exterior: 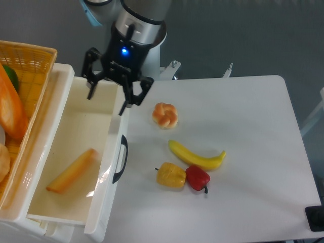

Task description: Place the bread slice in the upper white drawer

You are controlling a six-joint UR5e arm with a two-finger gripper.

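The bread slice [72, 171], flat with an orange crust edge and pale faces, lies inside the upper white drawer [66, 101], on its cream floor near the front left. The drawer is pulled open, with its black curved handle [120, 158] on the front wall. My gripper [106, 103] hangs above the back of the drawer, its two black fingers spread apart and empty, well away from the slice.
A yellow-orange woven basket [35, 55] with food stands left of the drawer. On the white table lie a knotted bun [165, 115], a yellow banana [196, 156], a yellow pepper [171, 175] and a red pepper [197, 177].
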